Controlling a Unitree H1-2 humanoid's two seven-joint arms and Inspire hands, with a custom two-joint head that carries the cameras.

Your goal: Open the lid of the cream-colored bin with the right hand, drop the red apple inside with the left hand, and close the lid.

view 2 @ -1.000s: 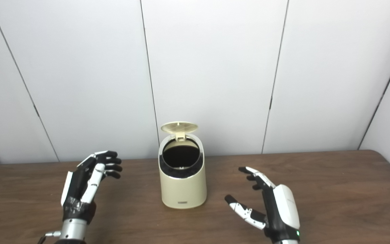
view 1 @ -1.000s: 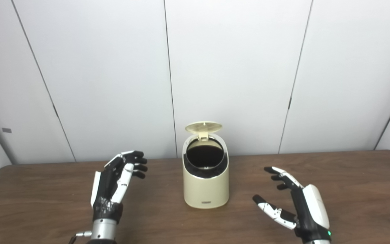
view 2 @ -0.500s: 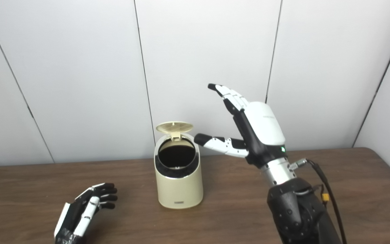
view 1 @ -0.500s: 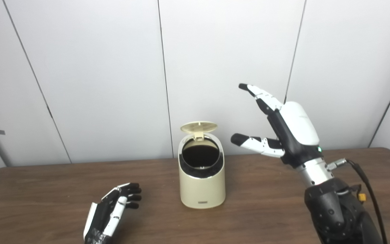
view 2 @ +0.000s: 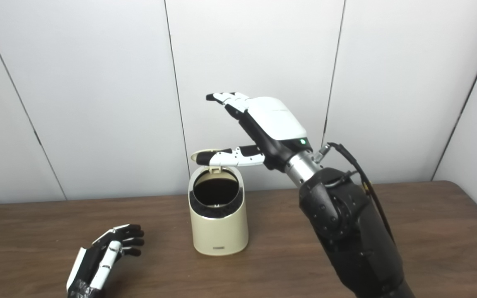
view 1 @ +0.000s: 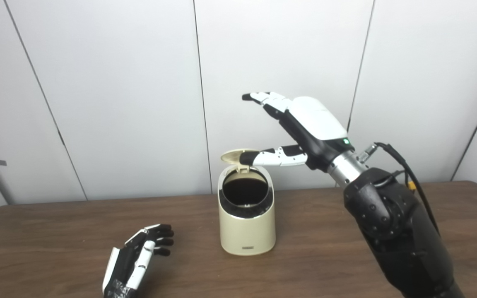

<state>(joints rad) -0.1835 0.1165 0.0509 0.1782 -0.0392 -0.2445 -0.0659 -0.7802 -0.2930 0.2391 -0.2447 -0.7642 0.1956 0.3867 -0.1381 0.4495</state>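
The cream-colored bin (view 1: 246, 227) stands on the brown table, its round lid (view 1: 231, 156) raised at the back and its dark opening showing. No red apple shows in either view. My right hand (view 1: 300, 124) is open, raised above and to the right of the bin, palm down, fingers stretched left; its thumb lies in front of the raised lid, and I cannot tell whether it touches. My left hand (view 1: 137, 258) is open and empty, low over the table left of the bin.
The brown table (view 1: 56, 231) runs across both views, with a white panelled wall (view 1: 97, 103) behind it. My right forearm (view 1: 396, 231) with a black cable rises from the bottom right, to the right of the bin.
My right hand rose from the table to above the bin, then swung left over the lid and turned palm down. My left hand dropped lower toward me. The camera shifted slightly.
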